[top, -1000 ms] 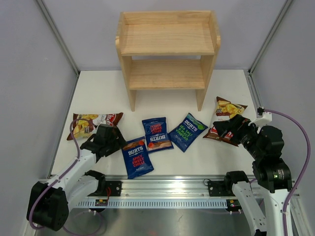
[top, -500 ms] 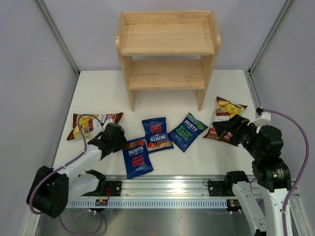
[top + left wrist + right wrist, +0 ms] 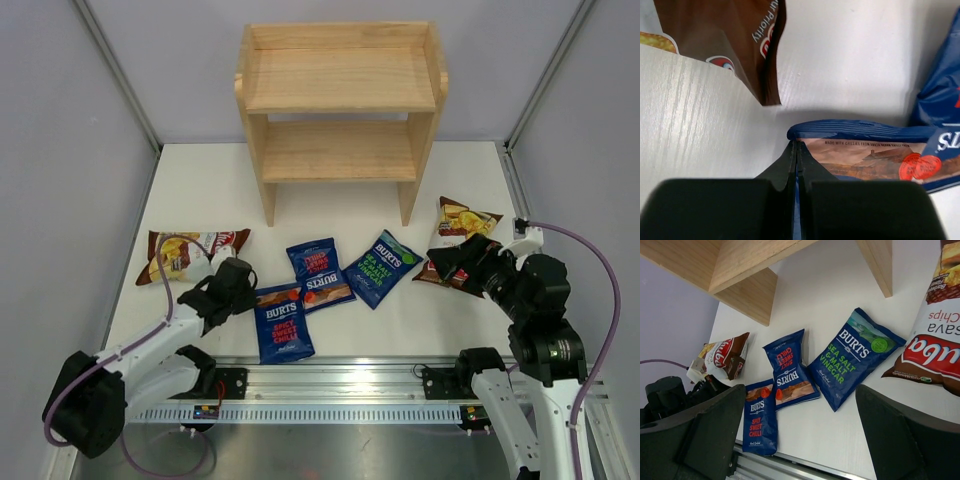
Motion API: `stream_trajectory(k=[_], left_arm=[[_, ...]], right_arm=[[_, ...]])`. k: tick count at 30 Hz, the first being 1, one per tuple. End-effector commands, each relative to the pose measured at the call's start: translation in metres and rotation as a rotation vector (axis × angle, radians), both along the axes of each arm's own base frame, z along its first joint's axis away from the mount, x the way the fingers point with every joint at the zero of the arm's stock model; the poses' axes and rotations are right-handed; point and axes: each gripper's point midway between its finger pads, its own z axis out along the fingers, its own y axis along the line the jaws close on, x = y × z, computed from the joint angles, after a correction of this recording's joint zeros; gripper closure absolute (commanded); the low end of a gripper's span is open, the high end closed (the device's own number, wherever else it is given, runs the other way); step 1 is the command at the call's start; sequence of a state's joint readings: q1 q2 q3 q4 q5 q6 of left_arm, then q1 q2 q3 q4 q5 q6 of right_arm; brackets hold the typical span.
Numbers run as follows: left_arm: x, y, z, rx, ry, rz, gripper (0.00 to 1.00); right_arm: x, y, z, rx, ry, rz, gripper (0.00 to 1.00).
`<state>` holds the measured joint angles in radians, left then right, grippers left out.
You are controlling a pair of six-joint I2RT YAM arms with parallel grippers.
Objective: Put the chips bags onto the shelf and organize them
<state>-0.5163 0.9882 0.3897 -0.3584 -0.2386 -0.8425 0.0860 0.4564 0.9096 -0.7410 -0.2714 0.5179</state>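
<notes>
Step in hand: first pick. Left gripper point(image 3: 243, 291) is clamped on the top-seam corner of the Spicy Sweet Chilli BURTS bag point(image 3: 283, 322), which lies flat near the bench point(image 3: 200, 190) front edge, left of centre. The pinch is thin and looks marginal. Right gripper point(image 3: 448, 262) hangs wide open over the Chuba bag point(image 3: 462, 232) by the right edge, holding nothing. Shelf point(image 3: 340, 150) sits at the back edge with both tiers bare. Next: lift slowly, confirm the bag comes along, carry it to a tier, and set it at one end to leave room.
</notes>
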Motion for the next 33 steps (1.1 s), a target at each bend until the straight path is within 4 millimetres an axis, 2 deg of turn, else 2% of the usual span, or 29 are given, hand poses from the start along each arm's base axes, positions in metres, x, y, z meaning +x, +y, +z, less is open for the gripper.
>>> stream_trajectory(k=[1,3,4,6,7,8,9,10,12,13,15,16,17,21,23,24,26,29,30,32,33], left_arm=[[0.007,0.001,0.021,-0.013,-0.1,0.022,1.0],[0.011,0.0,0.039,-0.036,-0.163,0.029,1.0],[0.01,0.001,0.043,-0.036,-0.174,0.031,1.0],[0.012,0.001,0.062,-0.068,-0.236,0.034,1.0],[0.013,0.0,0.071,-0.072,-0.259,0.023,1.0],[0.013,-0.001,0.082,-0.09,-0.291,0.016,1.0],[0.014,-0.001,0.088,-0.095,-0.303,0.012,1.0],[0.015,-0.002,0.101,-0.096,-0.325,-0.005,1.0],[0.014,-0.003,0.115,-0.099,-0.341,-0.02,1.0],[0.014,-0.004,0.131,-0.098,-0.368,-0.042,1.0],[0.014,-0.006,0.148,-0.106,-0.408,-0.06,1.0],[0.011,-0.004,0.156,-0.103,-0.427,-0.069,1.0],[0.011,-0.005,0.173,-0.118,-0.463,-0.074,1.0],[0.007,-0.008,0.211,-0.152,-0.552,-0.115,1.0],[0.006,-0.008,0.223,-0.155,-0.57,-0.131,1.0],[0.005,-0.009,0.236,-0.164,-0.594,-0.142,1.0],[0.007,-0.007,0.241,-0.141,-0.599,-0.145,1.0],[0.009,-0.002,0.262,-0.111,-0.629,-0.138,1.0],[0.008,0.0,0.276,-0.112,-0.656,-0.139,1.0],[0.008,-0.002,0.294,-0.126,-0.686,-0.151,1.0],[0.01,-0.004,0.299,-0.124,-0.687,-0.156,1.0]], right_arm=[[0.003,0.016,0.004,0.055,-0.025,0.081,0.01],[0.006,0.026,-0.008,0.083,0.014,0.135,0.0],[0.005,0.036,-0.006,0.121,0.015,0.188,0.01],[0.01,0.047,-0.023,0.17,0.076,0.244,0.0],[0.008,0.058,-0.015,0.223,0.056,0.314,0.01],[0.009,0.064,-0.029,0.255,0.091,0.344,0.01],[0.006,0.072,-0.032,0.288,0.107,0.409,0.01],[0.009,0.076,-0.025,0.32,0.071,0.434,0.0],[0.01,0.082,-0.041,0.349,0.097,0.467,0.01],[0.01,0.086,-0.036,0.364,0.062,0.498,0.01],[0.009,0.093,-0.052,0.381,0.086,0.532,0.0],[0.008,0.096,-0.048,0.383,0.049,0.563,0.0],[0.008,0.099,-0.055,0.388,0.061,0.572,0.01],[0.005,0.114,-0.069,0.388,0.084,0.635,0.01],[0.003,0.121,-0.071,0.386,0.078,0.664,0.01],[0.004,0.124,-0.07,0.388,0.061,0.678,0.0],[0.0,0.131,-0.073,0.409,0.066,0.707,0.01],[-0.006,0.143,-0.07,0.421,0.036,0.757,0.0],[-0.005,0.146,-0.065,0.419,-0.001,0.762,0.01],[-0.013,0.161,-0.07,0.403,-0.001,0.815,0.01],[-0.011,0.166,-0.071,0.391,-0.01,0.808,0.01]])
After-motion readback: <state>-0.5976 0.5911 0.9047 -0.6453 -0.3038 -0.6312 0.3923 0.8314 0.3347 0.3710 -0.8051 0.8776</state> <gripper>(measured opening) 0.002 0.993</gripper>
